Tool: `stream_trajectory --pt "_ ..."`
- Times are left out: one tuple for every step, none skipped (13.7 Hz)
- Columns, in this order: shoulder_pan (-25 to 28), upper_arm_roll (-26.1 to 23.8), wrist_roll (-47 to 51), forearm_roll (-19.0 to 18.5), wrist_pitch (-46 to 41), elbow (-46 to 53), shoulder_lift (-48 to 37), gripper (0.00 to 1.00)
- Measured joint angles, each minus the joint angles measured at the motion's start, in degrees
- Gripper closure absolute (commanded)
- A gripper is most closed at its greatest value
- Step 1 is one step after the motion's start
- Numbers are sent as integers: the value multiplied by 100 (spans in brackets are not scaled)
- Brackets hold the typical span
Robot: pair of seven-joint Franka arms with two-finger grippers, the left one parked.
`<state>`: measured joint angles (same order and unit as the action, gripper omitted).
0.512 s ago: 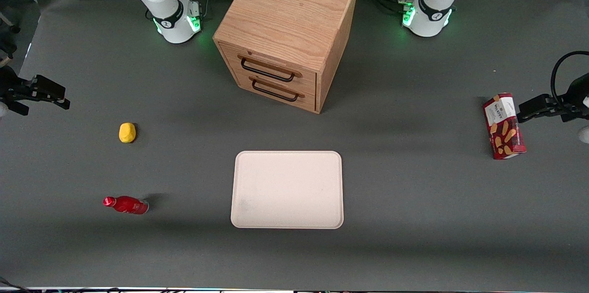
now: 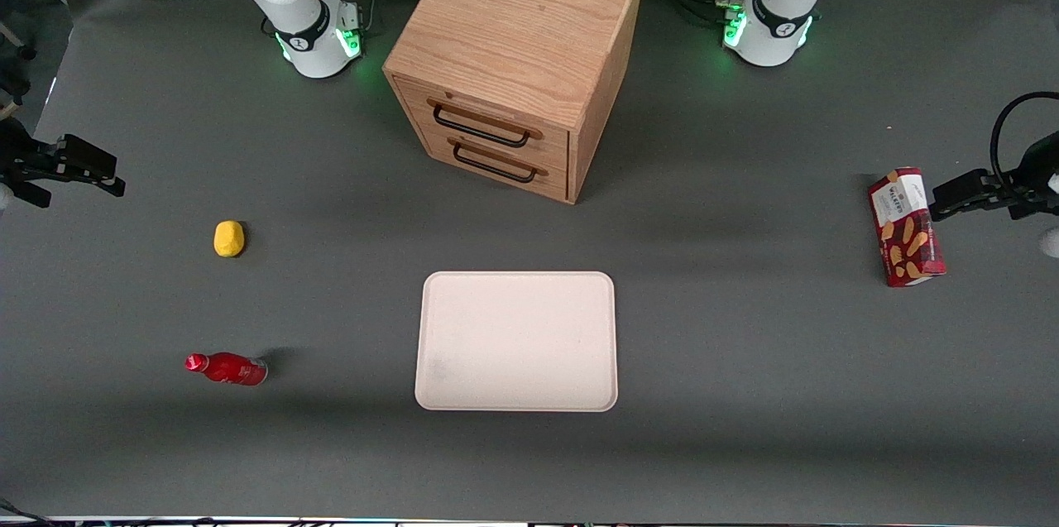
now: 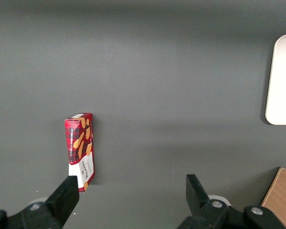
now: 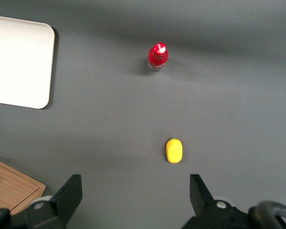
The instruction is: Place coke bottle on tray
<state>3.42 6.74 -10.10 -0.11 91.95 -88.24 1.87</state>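
Observation:
The coke bottle (image 2: 227, 367), small and all red with a red cap, is on the grey table toward the working arm's end, well apart from the tray. In the right wrist view the coke bottle (image 4: 158, 57) looks upright. The tray (image 2: 517, 341), flat, cream and bare, lies in front of the wooden cabinet, nearer the front camera; its corner shows in the right wrist view (image 4: 19, 67). My right gripper (image 2: 79, 171) hangs above the table's edge at the working arm's end, farther from the front camera than the bottle. The gripper (image 4: 135, 195) is open and empty.
A small yellow object (image 2: 229, 238) lies between my gripper and the bottle, and also shows in the right wrist view (image 4: 174, 150). A wooden two-drawer cabinet (image 2: 513, 64) stands mid-table. A red snack box (image 2: 906, 227) lies toward the parked arm's end.

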Motion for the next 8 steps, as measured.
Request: stream_trajectory --pt "0 0 0 0 -5 0 0 0" --pt "0 0 0 0 -12 0 0 0" --pt "0 -1 0 0 -24 0 0 0" --pt "-1 -1 0 0 -25 0 0 0" --pt "-7 -1 0 0 -25 8 4 0" --pt "-15 -1 0 0 -28 66 35 0" --pt "-26 -1 0 0 -89 180 115 0" --pt "-44 -1 0 0 -246 380 268 0"
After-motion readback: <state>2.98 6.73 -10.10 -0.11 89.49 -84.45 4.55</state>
